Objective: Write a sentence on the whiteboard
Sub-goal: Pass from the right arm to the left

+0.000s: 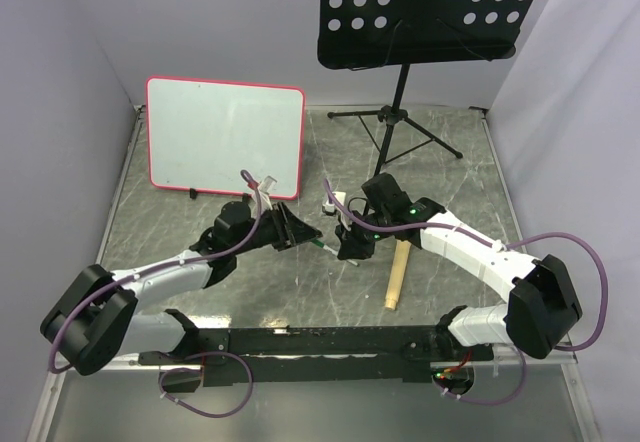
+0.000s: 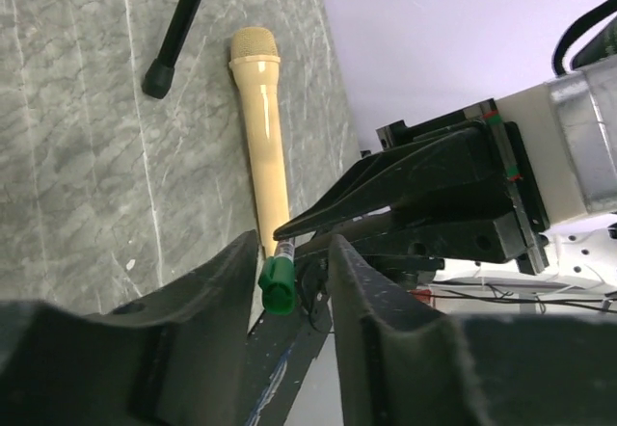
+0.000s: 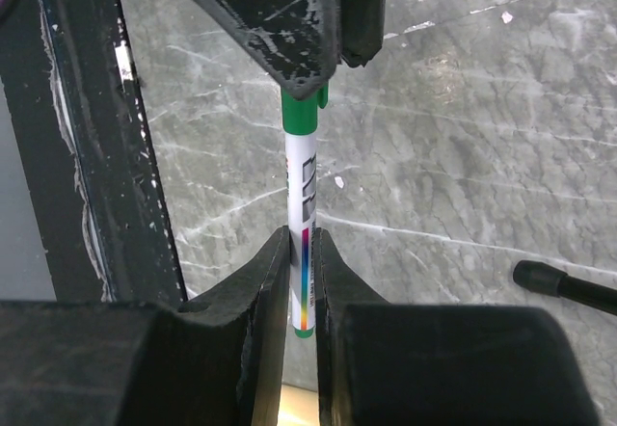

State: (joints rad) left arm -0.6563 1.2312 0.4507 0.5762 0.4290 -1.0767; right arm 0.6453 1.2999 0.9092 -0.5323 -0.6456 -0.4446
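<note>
The whiteboard point(image 1: 225, 134), white with a pink-red frame, stands propped at the back left, and I see no writing on it. The sentence does not show. My right gripper point(image 1: 350, 247) point(image 3: 303, 243) is shut on the white barrel of a green marker point(image 3: 301, 185), held low over the table's middle. My left gripper point(image 1: 290, 230) point(image 2: 294, 248) meets it from the left. Its jaws stand on either side of the marker's green cap point(image 2: 278, 284); the cap lies against one finger, with a gap to the other.
A black perforated music stand point(image 1: 425, 7) stands at the back right, its tripod legs point(image 1: 400, 122) spread on the grey marbled table; one leg tip shows in the right wrist view point(image 3: 559, 281). A beige microphone point(image 1: 397, 272) point(image 2: 262, 127) lies under the right arm.
</note>
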